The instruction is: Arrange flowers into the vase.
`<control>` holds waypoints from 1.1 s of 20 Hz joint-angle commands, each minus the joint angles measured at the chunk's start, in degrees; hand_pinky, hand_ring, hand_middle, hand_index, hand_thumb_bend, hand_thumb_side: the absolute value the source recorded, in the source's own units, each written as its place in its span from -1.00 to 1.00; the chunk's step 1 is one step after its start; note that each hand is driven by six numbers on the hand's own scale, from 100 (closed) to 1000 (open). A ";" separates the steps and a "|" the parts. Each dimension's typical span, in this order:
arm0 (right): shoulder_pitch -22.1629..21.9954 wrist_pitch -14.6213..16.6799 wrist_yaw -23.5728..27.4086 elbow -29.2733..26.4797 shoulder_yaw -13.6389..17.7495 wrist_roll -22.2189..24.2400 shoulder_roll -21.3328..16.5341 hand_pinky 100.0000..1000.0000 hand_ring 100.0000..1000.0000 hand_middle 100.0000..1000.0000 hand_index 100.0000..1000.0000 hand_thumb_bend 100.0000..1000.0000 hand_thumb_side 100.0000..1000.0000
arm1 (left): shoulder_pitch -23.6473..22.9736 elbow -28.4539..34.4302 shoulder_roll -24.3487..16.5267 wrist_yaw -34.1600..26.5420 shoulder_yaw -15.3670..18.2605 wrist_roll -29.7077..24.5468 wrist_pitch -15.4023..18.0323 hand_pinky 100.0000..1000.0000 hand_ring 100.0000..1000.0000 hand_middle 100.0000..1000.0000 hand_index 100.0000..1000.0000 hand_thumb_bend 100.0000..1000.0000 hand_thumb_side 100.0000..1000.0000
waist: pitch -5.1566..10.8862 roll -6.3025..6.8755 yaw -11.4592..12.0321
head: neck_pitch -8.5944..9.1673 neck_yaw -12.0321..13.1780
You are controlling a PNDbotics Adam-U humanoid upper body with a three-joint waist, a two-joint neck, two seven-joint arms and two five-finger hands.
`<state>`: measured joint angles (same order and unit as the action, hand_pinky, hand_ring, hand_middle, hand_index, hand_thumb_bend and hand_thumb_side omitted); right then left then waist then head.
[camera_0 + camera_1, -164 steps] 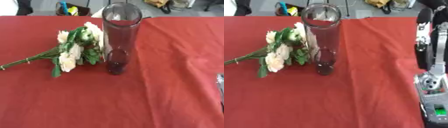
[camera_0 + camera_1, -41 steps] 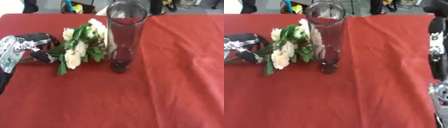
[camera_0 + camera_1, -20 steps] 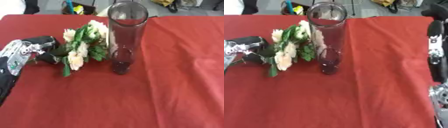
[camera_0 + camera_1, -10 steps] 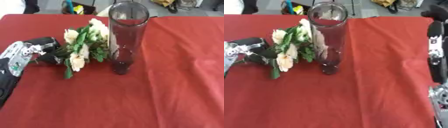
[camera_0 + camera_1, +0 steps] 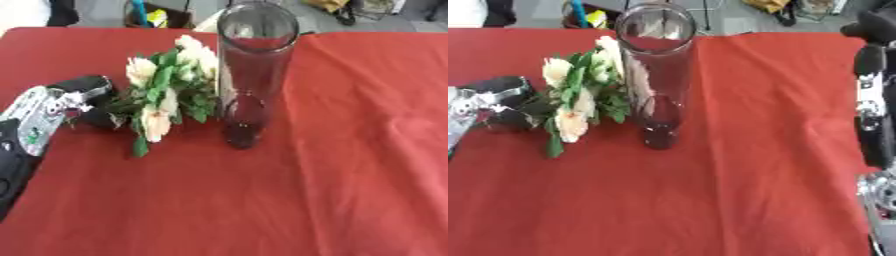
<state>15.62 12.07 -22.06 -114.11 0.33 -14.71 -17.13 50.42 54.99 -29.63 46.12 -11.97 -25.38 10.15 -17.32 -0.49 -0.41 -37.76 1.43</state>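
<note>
The left hand (image 5: 87, 97) has closed around the stems of the flowers (image 5: 171, 95) at the left of the frame, and the bunch still lies flat beside the vase (image 5: 249, 75). It can be lifted now.

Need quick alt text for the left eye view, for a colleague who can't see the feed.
The robot's left hand is closed around the stems of a bunch of cream flowers lying on a red tablecloth, blooms pointing toward a tall clear glass vase. The vase stands upright just right of the bouquet, with no flowers in it.
</note>
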 commanded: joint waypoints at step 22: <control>-0.45 0.01 0.75 -0.48 0.22 0.46 -0.19 0.88 0.69 0.39 0.74 -1.00 0.97 | 0.87 1.70 -2.45 -4.60 1.85 -2.15 -1.48 -1.00 -1.00 -1.00 -1.00 -0.42 -0.14 | 1.40 -0.17 0.50 | -0.02 -0.03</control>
<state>15.01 11.98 -21.75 -114.11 0.33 -14.49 -16.87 50.23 55.05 -29.92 42.36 -10.84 -26.38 8.60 -17.27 -0.78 0.04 -37.76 1.43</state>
